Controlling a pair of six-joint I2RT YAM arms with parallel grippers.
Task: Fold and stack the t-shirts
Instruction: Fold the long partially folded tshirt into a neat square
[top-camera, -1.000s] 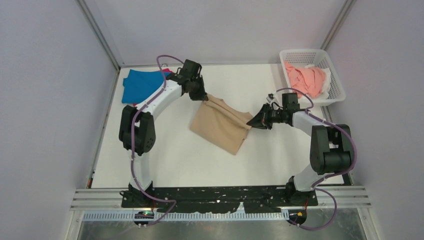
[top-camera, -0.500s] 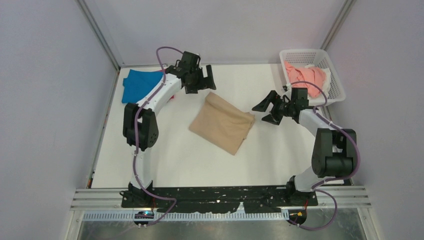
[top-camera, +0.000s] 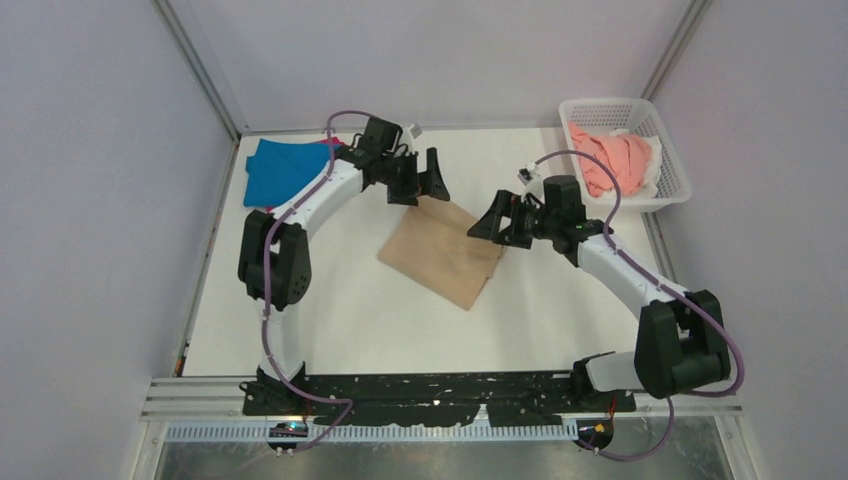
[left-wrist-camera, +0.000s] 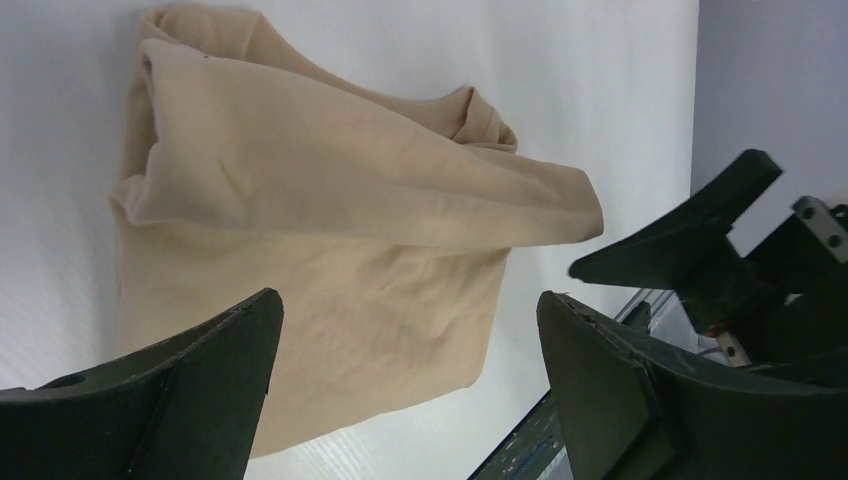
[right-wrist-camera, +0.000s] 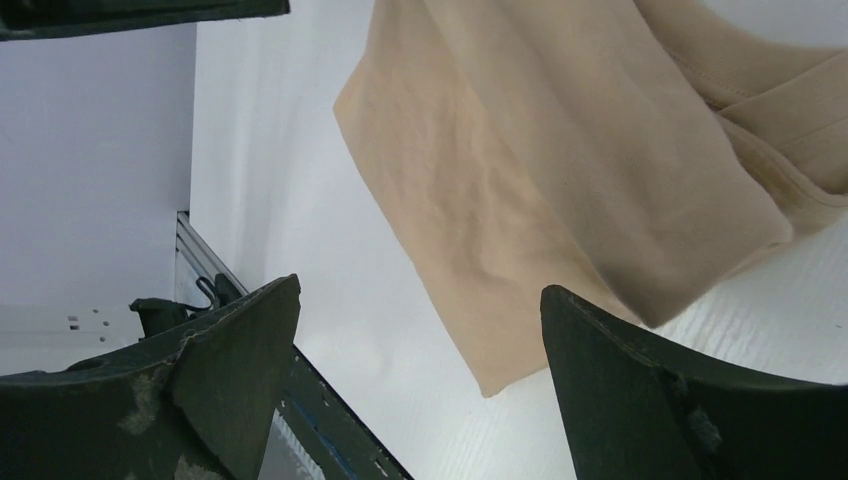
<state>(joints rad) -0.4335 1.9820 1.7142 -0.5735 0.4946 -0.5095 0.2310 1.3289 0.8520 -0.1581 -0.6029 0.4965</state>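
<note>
A tan t-shirt (top-camera: 443, 250) lies folded into a rough rectangle at the middle of the table, its thicker folded edge toward the far side (left-wrist-camera: 330, 200) (right-wrist-camera: 560, 170). My left gripper (top-camera: 425, 183) hovers over the shirt's far corner, open and holding nothing (left-wrist-camera: 408, 298). At the shirt's right corner my right gripper (top-camera: 497, 226) is also open and empty (right-wrist-camera: 420, 287). A blue t-shirt (top-camera: 280, 168) lies flat at the far left with a magenta edge (top-camera: 332, 143) showing beside it. The salmon-pink t-shirt (top-camera: 612, 160) and a white one (top-camera: 655, 160) sit in the basket.
The white mesh basket (top-camera: 620, 104) stands at the far right corner. Grey walls close in the table on three sides. A black rail (top-camera: 440, 392) with both arm bases runs along the near edge.
Both grippers have opened and let go of the tan shirt, which now lies flat. After pulling away, both have come back over the shirt's far and right corners.
</note>
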